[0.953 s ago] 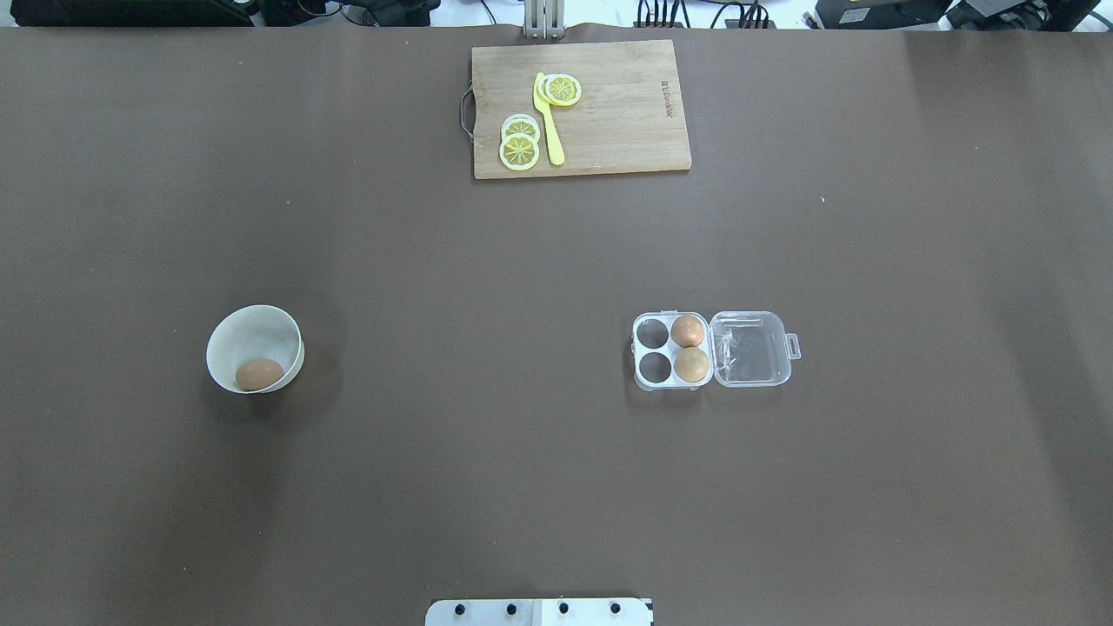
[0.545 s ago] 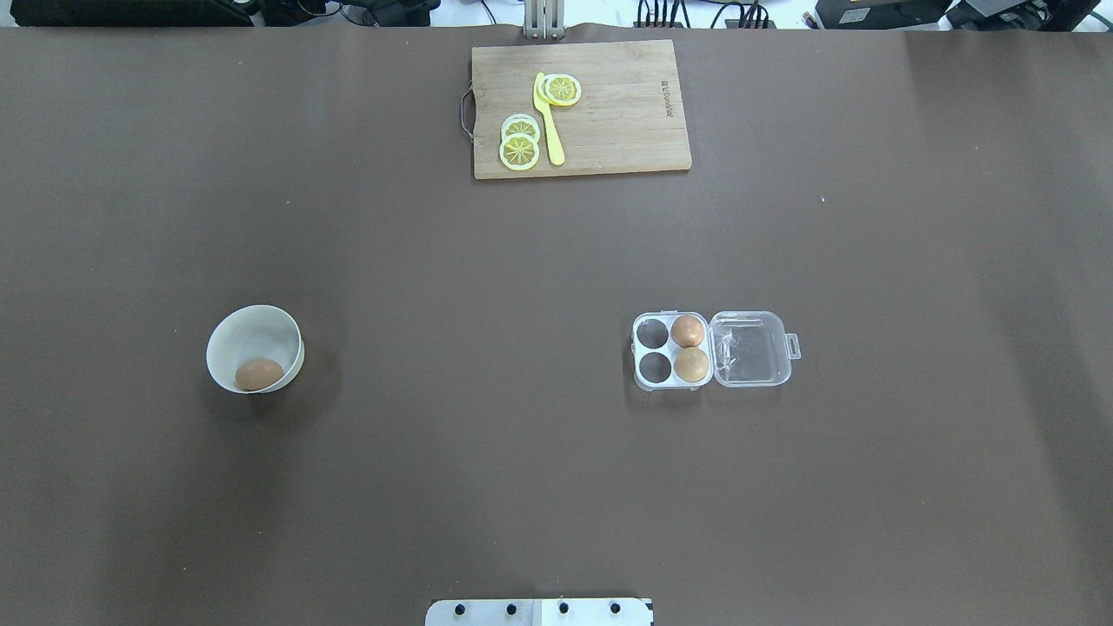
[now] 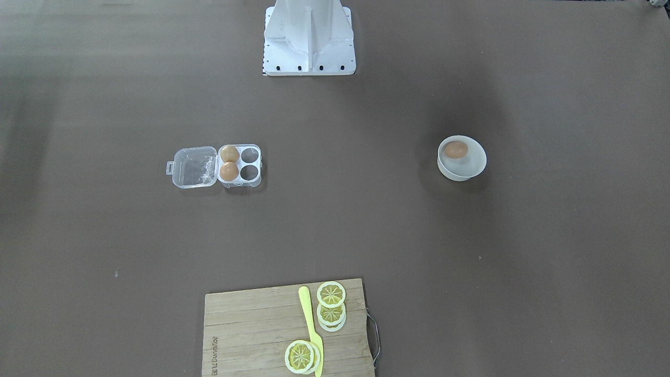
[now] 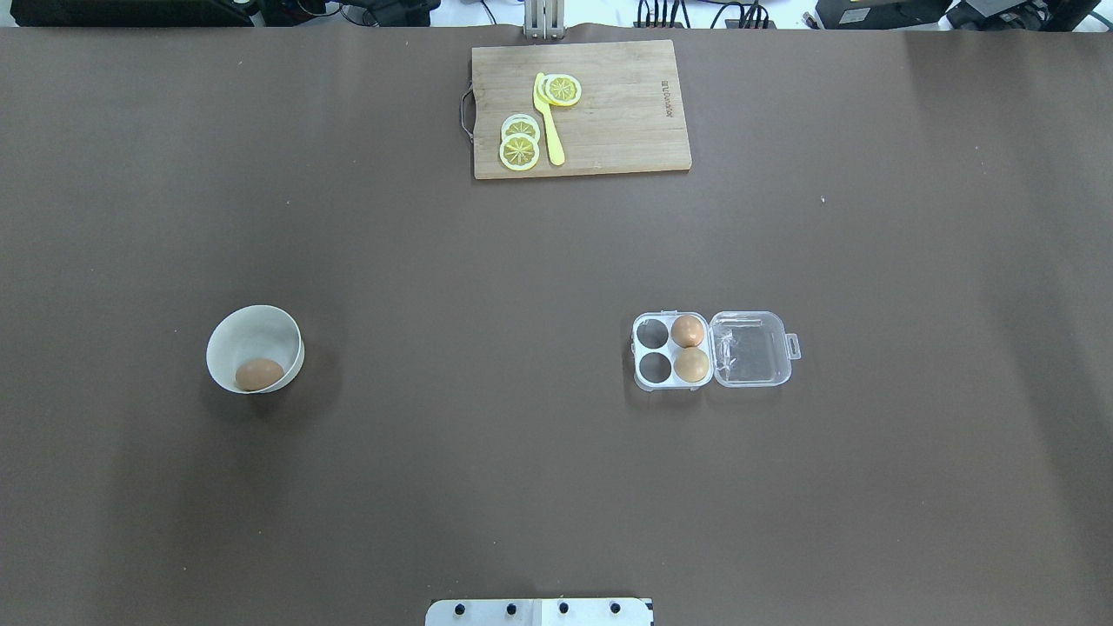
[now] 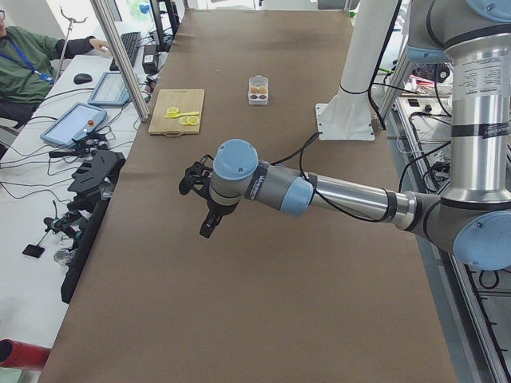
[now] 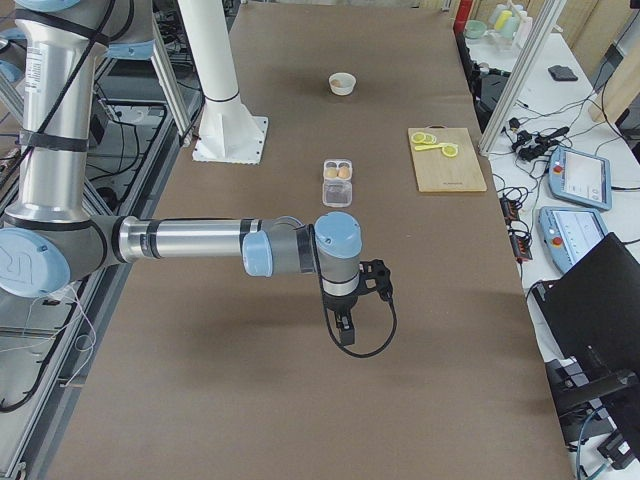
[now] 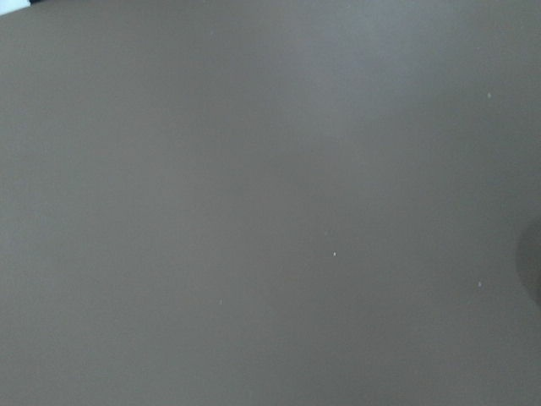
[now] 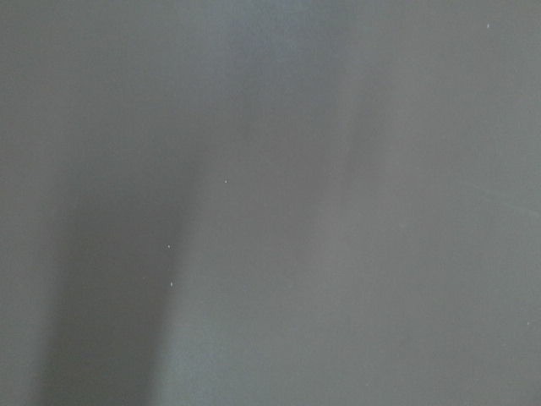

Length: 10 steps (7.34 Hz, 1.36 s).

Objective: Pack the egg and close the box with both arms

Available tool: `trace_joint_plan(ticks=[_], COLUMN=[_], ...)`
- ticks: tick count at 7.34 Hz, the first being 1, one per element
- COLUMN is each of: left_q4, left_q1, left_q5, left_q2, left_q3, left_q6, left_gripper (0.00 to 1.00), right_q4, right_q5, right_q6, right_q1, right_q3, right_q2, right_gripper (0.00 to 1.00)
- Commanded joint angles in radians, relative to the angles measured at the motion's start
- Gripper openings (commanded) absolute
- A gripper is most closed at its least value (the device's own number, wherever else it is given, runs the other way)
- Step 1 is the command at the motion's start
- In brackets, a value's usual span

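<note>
- Across the last second nothing on the table moves: the egg point(image 4: 258, 375) lies in the white bowl point(image 4: 252, 323), well apart from the open egg case point(image 4: 669, 350), whose two cells nearer the bowl stand empty.
- The left gripper point(image 5: 201, 199) and right gripper point(image 6: 362, 300) hang over bare table; both are empty, but I cannot tell whether they are open or closed.
- Packing has probably not started.

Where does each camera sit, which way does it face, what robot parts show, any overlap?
Front-facing: across the table, looking steeply down toward the base at top; no arms.
Overhead: behind the base, looking forward and down; base edge only.
Left: table end; left arm and left end effector near.
Right: opposite end; right arm and right end effector near.
Wrists: bare table, no robot parts.
Shared: all four exterior views show the box and cutting board.
</note>
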Motion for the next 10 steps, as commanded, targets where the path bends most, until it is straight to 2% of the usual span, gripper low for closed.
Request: trace_joint_plan(ticks=[1, 2, 3, 5, 7, 9, 10], left_q4=[-0.069, -0.167, -0.193, -0.197, -0.197, -0.197, -0.195], left_q1=[0.01, 0.024, 0.161, 0.232, 0.403, 0.589, 0.646], left_q5=[-0.03, -0.082, -0.076, -0.058, 0.069, 0.211, 0.232], left_q2=[-0.062, -0.067, -0.176, -0.191, -0.237, -0.263, -0.262], left_q3=[0.018, 0.024, 0.027, 0.024, 0.026, 0.027, 0.03], left_q6=[-0.048, -0.063, -0.06, -0.103, -0.097, -0.085, -0.053], left_gripper=[0.98, 0.98, 0.98, 0.98, 0.97, 0.96, 0.92], right_q4=[0.028, 0.029, 0.031, 0.031, 0.031, 0.029, 0.029], right_q5=[0.031, 0.058, 0.084, 0.128, 0.127, 0.125, 0.124], right_q6=[0.064, 0.082, 0.108, 0.224, 0.302, 0.299, 0.299], right_q1=[-0.002, -0.002, -0.005, -0.035, -0.08, -0.089, -0.091], right_q3=[0.009, 0.01, 0.012, 0.022, 0.058, 0.065, 0.065], right_q2=[0.018, 0.019, 0.021, 0.036, 0.036, 0.036, 0.036], right_gripper=[1.0, 1.0, 1.0, 1.0, 1.0, 1.0, 1.0])
